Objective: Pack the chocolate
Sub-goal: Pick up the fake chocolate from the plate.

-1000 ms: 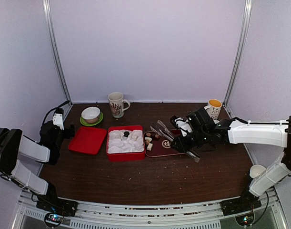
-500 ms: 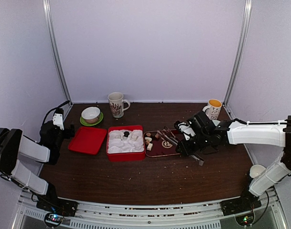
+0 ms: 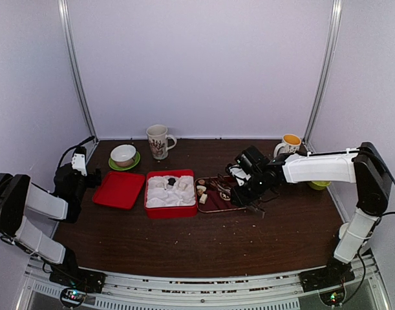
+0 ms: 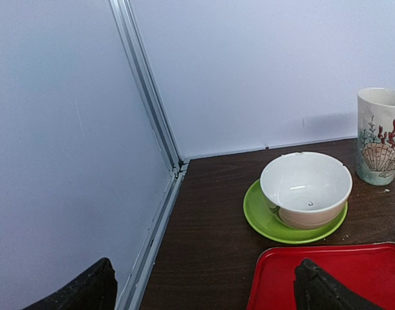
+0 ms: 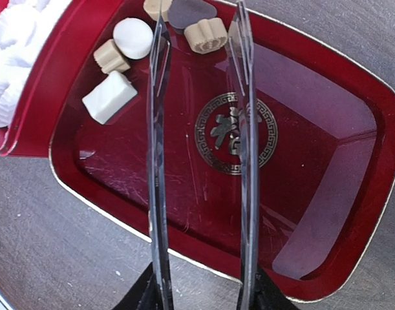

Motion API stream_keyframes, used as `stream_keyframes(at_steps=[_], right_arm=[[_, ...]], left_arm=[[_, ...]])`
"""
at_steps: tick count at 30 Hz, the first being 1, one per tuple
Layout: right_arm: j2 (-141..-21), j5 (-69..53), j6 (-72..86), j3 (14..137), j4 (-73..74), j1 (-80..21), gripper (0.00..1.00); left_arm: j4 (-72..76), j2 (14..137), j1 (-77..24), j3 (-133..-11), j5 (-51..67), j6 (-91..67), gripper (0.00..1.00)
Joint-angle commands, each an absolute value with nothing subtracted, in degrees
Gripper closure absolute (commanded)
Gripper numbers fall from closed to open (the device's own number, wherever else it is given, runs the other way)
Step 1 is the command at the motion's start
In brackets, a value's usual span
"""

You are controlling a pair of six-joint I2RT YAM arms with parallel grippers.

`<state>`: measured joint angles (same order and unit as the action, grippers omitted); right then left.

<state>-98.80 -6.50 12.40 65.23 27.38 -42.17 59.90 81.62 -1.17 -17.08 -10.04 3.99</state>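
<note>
While poised low over the dark red tray (image 5: 313, 129), holds the right gripper (image 5: 198, 16) with its two long blades apart, clamped on nothing. Frames a scalloped tan piece (image 5: 207, 35) and a dark brown piece (image 5: 191, 11) in the gap near the tips, likely so that one squeeze can take one of them; cannot tell whether the tips touch anything yet. Finds the loose chocolate (image 5: 134, 37) bunched in the tray corner nearest the red box (image 5: 42, 84), a short carry from the white insert (image 5: 10, 39); counts among it a ribbed tan lump (image 5: 111, 57) and a white cube (image 5: 109, 97). Shows, from the top camera, a few more pieces already seated in that insert, among them a dark lump (image 3: 172, 181).

Looks thin, narrow and glassy in the blades, suited to slipping between crowded bits but probably springy and weak of grip. Gleams like lacquer in the tray, scratched, with a gold emblem (image 5: 236, 132) at centre; may let small matte pieces skate when nudged. Crinkles into soft-edged cups in the insert.

Rests the left gripper (image 4: 203, 294) at the left edge of the table (image 4: 216, 213), dark fingers wide apart and empty, probably parked clear of the work, facing a glossy bowl (image 4: 306, 187) on a green saucer (image 4: 275, 226) and the flat red lid (image 4: 378, 278).
</note>
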Motion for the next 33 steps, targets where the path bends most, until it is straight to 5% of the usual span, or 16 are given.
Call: stream_keyframes(at_steps=[1, 18, 33], right_arm=[[-99.9, -5.0, 13.9, 67.3, 29.5, -41.3, 0.58], [-106.3, -9.5, 14.2, 72.3, 29.8, -39.7, 0.56], [-103.9, -9.2, 13.9, 71.0, 28.6, -39.0, 0.69]], left_arm=[[61.9, 81.5, -0.8, -16.9, -9.5, 4.3, 0.02], [61.8, 81.6, -0.9, -16.9, -9.5, 4.3, 0.02], [61.8, 81.6, -0.8, -17.0, -9.5, 4.3, 0.02]])
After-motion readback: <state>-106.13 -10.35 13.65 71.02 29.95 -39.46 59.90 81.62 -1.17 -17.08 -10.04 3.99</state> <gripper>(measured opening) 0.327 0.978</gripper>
